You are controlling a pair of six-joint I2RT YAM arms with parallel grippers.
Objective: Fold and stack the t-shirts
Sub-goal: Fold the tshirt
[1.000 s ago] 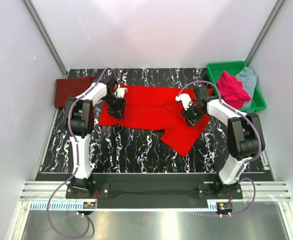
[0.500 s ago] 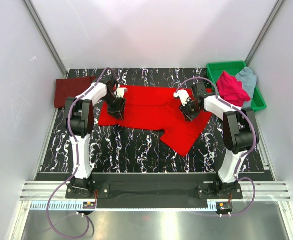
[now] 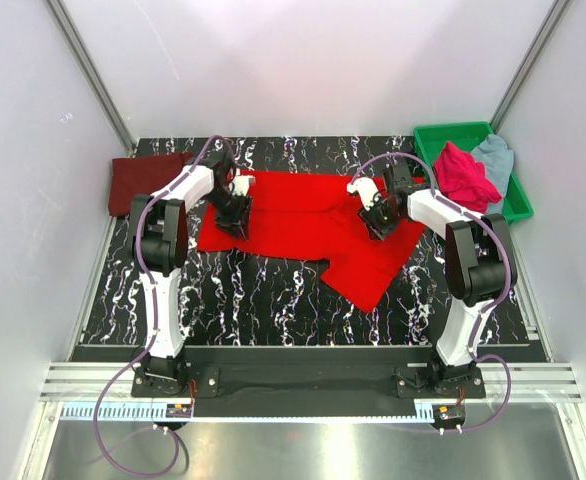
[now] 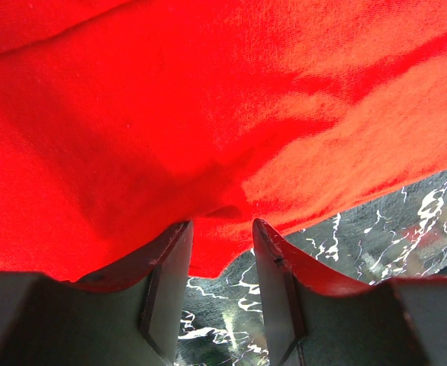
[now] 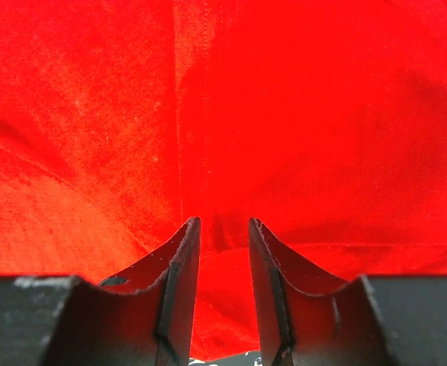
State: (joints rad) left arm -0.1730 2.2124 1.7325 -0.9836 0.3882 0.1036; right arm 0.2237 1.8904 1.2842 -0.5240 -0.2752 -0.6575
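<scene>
A bright red t-shirt [image 3: 303, 215] lies spread on the black marbled table, one flap reaching toward the near right. My left gripper [image 3: 235, 222] is low over its left part, jaws open. In the left wrist view the left gripper [image 4: 223, 223] has its tips at the red shirt's [image 4: 208, 114] hem, with bare table showing between the fingers. My right gripper [image 3: 378, 226] is down on the shirt's right part, open. In the right wrist view the right gripper [image 5: 223, 221] straddles a seam of the red cloth [image 5: 284, 114]. A dark maroon shirt [image 3: 138, 183] lies at the far left.
A green tray [image 3: 453, 130] at the far right corner holds a magenta-pink shirt [image 3: 463, 177] and a pale grey-blue one [image 3: 495, 155]. White walls close in the table [image 3: 273, 290] on three sides.
The right gripper has shifted a little left and away over the red shirt, and its jaws have narrowed slightly. The left arm has stayed still.
</scene>
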